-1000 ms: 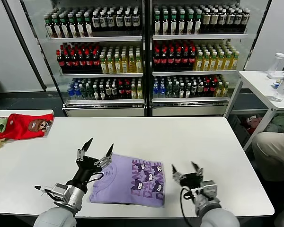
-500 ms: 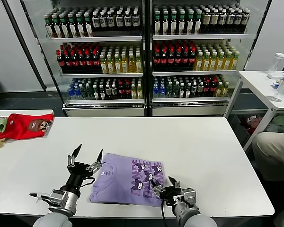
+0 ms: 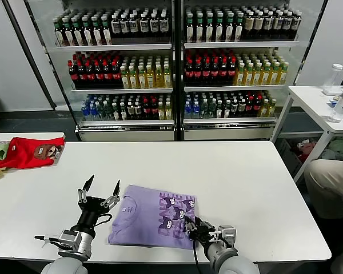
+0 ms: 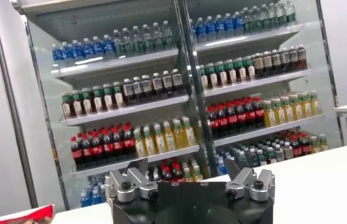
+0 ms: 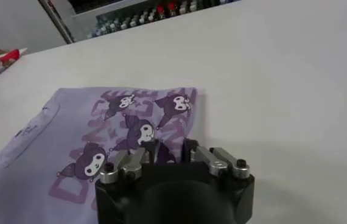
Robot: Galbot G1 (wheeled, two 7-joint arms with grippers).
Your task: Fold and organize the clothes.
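Head view first: a folded light purple short-sleeved T-shirt [image 3: 154, 216] with a dark purple cartoon print lies flat on the white rectangular table [image 3: 228, 171], near the front edge, about in the middle. The print has big purple letters under the cartoon faces, but I can't make out the word. There's a small mark just below the neckline, too tiny to read. The left gripper [image 3: 98, 190] hovers just off the shirt's left edge, its black pointed fingers spread wide and tilted up, holding nothing. The right gripper [image 3: 193, 224] sits low at the shirt's front right corner with its fingers drawn close together right on the fabric edge, looks like a pinch on the cloth. Far left of the table there's a red garment with a brown cartoon patch [image 3: 30, 151]. Behind it all, glass-door drink coolers packed with bottles [image 3: 177, 63], labels not legible.

Left wrist view: the left gripper's [image 4: 190, 182] two finger bases stand well apart, just coolers and bottles beyond.

Right wrist view: the right gripper [image 5: 172, 154] has its fingers nearly together at the T-shirt's [image 5: 70, 140] printed corner, on the hem. Cartoon faces are clear, the lettering isn't readable.
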